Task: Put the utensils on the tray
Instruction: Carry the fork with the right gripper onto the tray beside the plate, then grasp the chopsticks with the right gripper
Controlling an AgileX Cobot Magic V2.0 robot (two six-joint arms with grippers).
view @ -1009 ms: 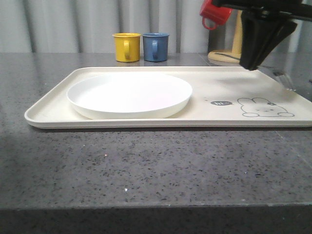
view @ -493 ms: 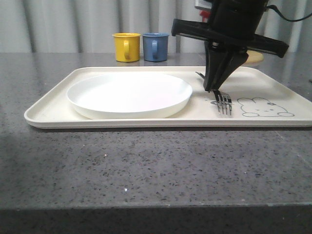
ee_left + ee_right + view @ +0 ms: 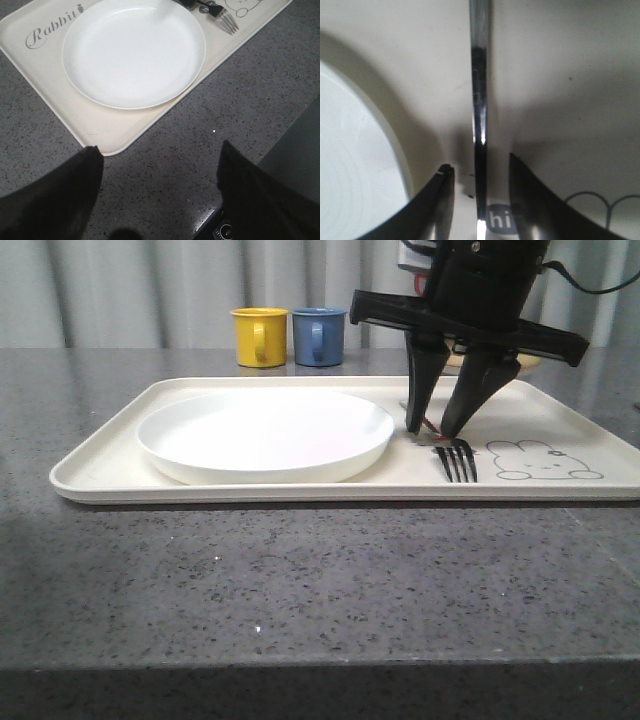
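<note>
1. the right gripper stands low over the tray, its fingers spread to either side of the fork; in the right wrist view the fork's handle runs up the gap between the two dark fingers with bare tray showing on both sides, so the jaws look parted and holding nothing — the fork seems to lie free on the tray floor.
2. the fork sits just beside the white plate, on its right, between the plate and the rabbit drawing; that spot reads as deliberate, i judge, since it keeps the fork off the plate and leaves tray floor free.
3. the fork's long axis runs front to back over the tray; its tines point toward the tray's near edge and the handle leads away under the gripper toward the far rim; the tines lie close by the small "hi" bubble.
4. the left gripper hangs well apart, above the bare counter off the tray's near corner; its fingers are wide apart with nothing between them — parked clear, i judge, so the right arm has the tray to itself.
5. a yellow mug and a blue mug stand side by side behind the tray, off it.
</note>
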